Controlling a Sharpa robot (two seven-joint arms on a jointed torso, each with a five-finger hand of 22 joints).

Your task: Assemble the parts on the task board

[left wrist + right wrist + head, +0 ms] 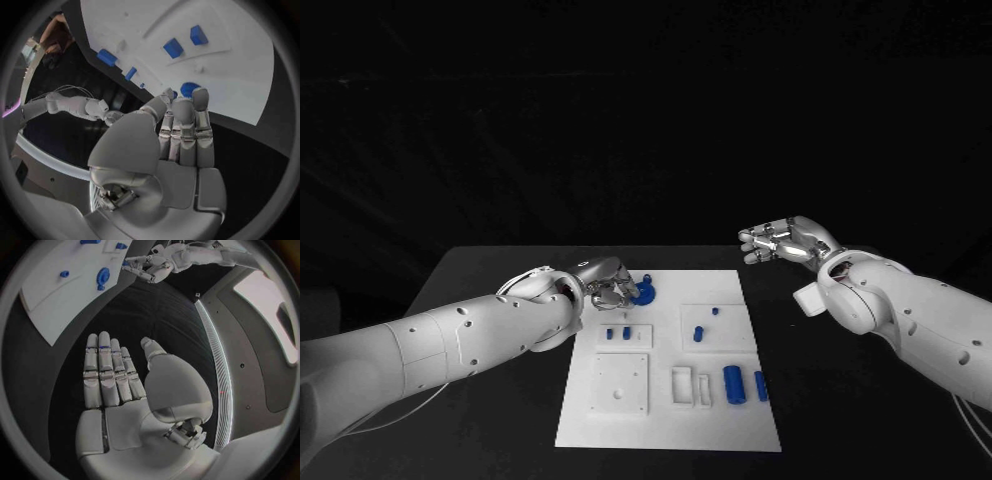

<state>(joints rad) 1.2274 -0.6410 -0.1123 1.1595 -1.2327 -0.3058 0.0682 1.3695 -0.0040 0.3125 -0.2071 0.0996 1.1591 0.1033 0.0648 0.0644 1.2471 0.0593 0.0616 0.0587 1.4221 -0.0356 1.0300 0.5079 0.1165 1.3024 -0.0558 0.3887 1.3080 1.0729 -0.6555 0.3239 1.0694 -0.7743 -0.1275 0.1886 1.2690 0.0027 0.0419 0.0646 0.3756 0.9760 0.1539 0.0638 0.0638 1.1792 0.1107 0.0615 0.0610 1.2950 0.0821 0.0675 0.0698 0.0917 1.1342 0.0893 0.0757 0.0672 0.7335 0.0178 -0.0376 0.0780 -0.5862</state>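
Observation:
The white task board (668, 420) lies in the middle of the black table. My left hand (607, 288) is at the board's far left corner, beside a round blue part (648, 293). In the left wrist view its fingers (184, 125) lie straight and close together, thumb against them, with a small blue part (175, 93) pinched at the tips and the round blue part (189, 89) just beyond. My right hand (783, 243) hangs in the air off the board's far right corner, thumb apart from the fingers, holding nothing.
Two small blue pegs (717, 311) (698, 333) stand in a raised white block near the board's middle. Two longer blue pieces (733, 384) (762, 386) lie near its right edge. A square white plate (620, 382) sits on the left side.

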